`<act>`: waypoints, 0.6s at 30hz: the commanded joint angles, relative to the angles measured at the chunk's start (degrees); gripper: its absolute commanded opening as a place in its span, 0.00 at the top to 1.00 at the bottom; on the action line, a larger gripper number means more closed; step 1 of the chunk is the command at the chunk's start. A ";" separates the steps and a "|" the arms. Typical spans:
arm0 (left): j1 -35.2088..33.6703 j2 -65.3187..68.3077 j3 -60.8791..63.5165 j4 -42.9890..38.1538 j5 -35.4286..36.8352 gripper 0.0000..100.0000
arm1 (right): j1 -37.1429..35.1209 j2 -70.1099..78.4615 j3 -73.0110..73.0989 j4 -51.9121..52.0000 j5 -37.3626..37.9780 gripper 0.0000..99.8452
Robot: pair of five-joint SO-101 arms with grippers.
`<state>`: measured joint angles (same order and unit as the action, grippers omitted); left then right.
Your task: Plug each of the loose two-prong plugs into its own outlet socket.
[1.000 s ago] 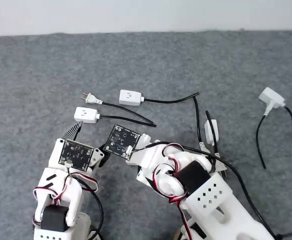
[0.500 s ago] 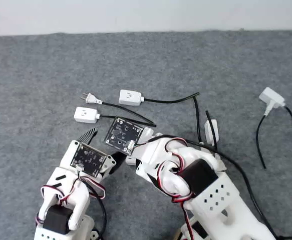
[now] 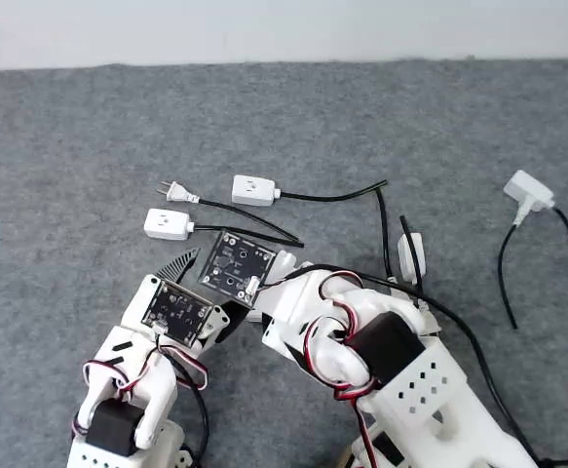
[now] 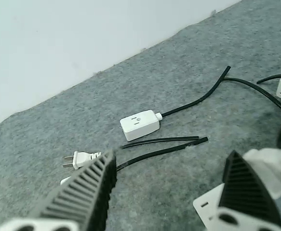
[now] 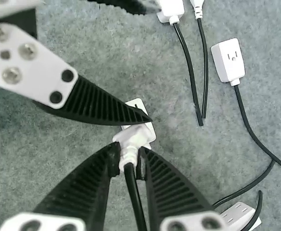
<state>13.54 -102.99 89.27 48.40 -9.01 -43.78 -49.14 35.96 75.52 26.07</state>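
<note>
My right gripper [image 5: 129, 149] is shut on a white two-prong plug [image 5: 128, 138] whose black cord runs back between the fingers. The plug is in the air above a small white outlet socket [image 5: 149, 132] lying on the grey carpet. My left gripper [image 4: 173, 154] is open wide, and one of its black fingers [image 5: 106, 108] is near the held plug, above that socket. In the left wrist view the socket [image 4: 210, 209] and held plug [image 4: 270, 163] sit by one finger. From above, the right wrist [image 3: 237, 263] covers this spot, with a left finger [image 3: 181, 263] beside it.
A loose two-prong plug [image 3: 173, 191] and two corded white sockets [image 3: 253, 189] [image 3: 167, 224] lie just beyond the grippers. Another white socket [image 3: 410, 255] lies to the right, and a white plug [image 3: 527, 192] with black cord at the far right. Black cords cross the carpet.
The left arm has swung right and slightly back, bringing its open gripper near the plug in the right gripper. The right wrist has shifted slightly farther away.
</note>
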 commanded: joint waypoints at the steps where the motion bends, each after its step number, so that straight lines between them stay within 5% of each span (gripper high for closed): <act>1: 1.23 0.18 -0.48 0.09 0.44 0.65 | -1.54 -0.57 -3.96 0.04 -1.05 0.99; 18: 3.43 0.18 -0.48 0.79 0.44 0.65 | -1.54 -0.57 -2.11 -1.80 -1.05 0.99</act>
<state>15.38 -102.99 89.27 48.40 -9.01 -43.78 -49.14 35.96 75.52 25.54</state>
